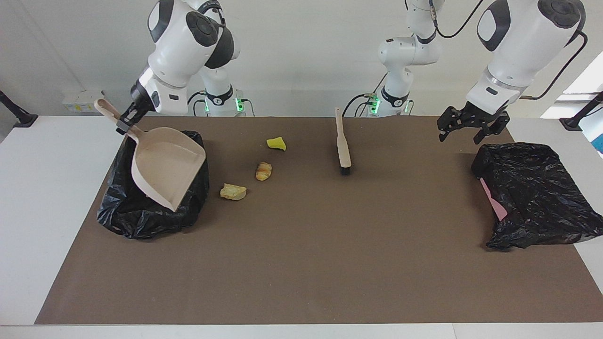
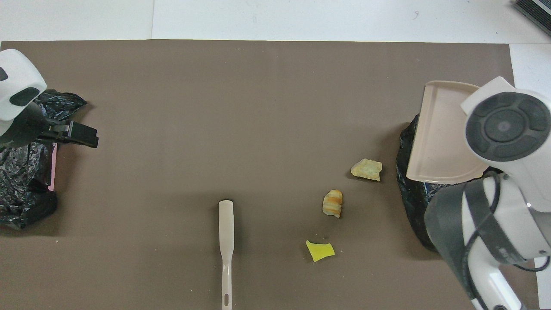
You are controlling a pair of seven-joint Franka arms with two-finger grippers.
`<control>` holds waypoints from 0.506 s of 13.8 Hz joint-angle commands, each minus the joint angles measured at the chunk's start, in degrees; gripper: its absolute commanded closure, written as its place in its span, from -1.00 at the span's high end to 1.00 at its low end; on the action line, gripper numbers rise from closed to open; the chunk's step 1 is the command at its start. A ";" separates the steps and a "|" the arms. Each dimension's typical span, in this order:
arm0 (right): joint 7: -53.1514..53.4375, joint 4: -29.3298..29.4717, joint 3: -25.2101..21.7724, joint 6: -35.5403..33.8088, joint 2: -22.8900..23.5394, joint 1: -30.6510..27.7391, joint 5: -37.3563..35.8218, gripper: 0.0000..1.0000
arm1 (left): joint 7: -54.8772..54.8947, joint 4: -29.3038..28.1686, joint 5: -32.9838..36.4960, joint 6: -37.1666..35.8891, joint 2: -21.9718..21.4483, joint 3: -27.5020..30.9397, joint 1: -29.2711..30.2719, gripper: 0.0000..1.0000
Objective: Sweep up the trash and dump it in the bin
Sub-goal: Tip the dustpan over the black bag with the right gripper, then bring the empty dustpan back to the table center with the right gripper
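R gripper [image 1: 126, 123] clamped on dustpan [image 1: 167, 165] handle, pan held over black-lined bin [image 1: 141, 219] at R arm's end of mat. 3 trash bits [image 1: 263, 171] on mat toward 3 o'clock of bin in facing view. Brush [image 1: 343, 147] lies mid-mat, nearer robots. L gripper [image 1: 466, 129] open, empty, waits over mat by 2nd bag [image 1: 537, 195].

This was a robotics lab: two white Franka arms [image 1: 188, 42] stood bolted at the edge of a bare white table [image 1: 47, 188], under plain white walls, with loose black cables [image 1: 452, 28] trailing from them. On that table lay a flat brown mat [image 1: 330, 245] staged with black bin bags [image 1: 537, 197] as props
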 commanded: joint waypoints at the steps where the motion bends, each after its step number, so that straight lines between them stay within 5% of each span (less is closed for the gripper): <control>1: 10.94 10.77 0.24 -5.27 9.20 3.87 4.13 -1.00 | 0.68 -0.42 1.01 -0.13 -0.85 -0.33 0.51 1.00; 7: 38.26 26.96 0.24 -7.83 24.68 11.16 15.10 -1.00 | 0.68 -0.42 1.01 -0.13 -0.85 -0.33 0.51 1.00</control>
